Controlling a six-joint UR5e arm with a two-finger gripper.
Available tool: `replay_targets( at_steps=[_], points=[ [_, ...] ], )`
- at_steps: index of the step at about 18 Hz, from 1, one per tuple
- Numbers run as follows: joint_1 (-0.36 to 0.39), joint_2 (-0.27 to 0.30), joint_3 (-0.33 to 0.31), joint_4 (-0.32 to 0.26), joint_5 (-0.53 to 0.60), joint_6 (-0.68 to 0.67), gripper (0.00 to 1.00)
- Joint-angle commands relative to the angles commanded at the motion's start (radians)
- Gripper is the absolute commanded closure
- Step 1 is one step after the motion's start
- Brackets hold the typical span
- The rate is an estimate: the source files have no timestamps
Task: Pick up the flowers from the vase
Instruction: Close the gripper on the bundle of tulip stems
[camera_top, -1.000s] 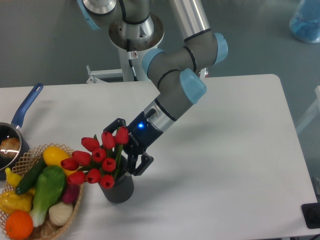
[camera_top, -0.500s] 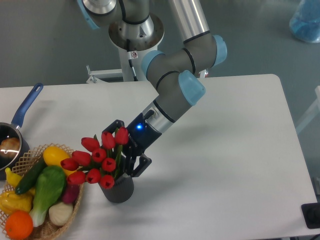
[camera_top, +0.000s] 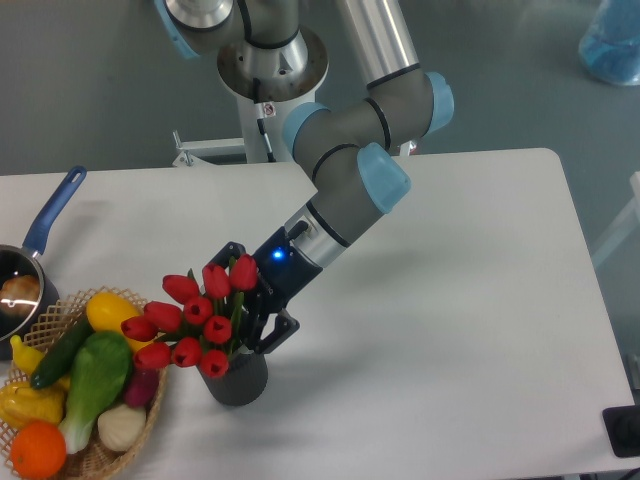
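Hand is straddling the tulip stems above the vase, fingers spread; closing squarely on them before lifting is advisable.

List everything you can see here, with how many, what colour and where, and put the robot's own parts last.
flowers: one bunch, red buds on green stems, standing in the vase
vase: one, dark grey, front of the table
wicker basket: one, tan, front left, filled with colourful fruit and vegetables
saucepan: one, blue handle, far left edge
table: one, white
arm: one, grey with light blue caps, reaching down from the back
gripper: one, black, at the flower stems just above the vase mouth
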Motion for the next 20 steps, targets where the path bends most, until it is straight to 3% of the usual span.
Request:
replay_targets(
  at_steps=[4,10,20],
  points=[
    [0.002,-0.003,-0.006,0.0,-0.006,0.0,0.37],
    [0.006,-0.006,-0.008,-0.002,-0.074,0.0,0.4],
    [0.012,-0.002,-0.008,-0.002,-0.077,-0.003,0.45]
  ],
)
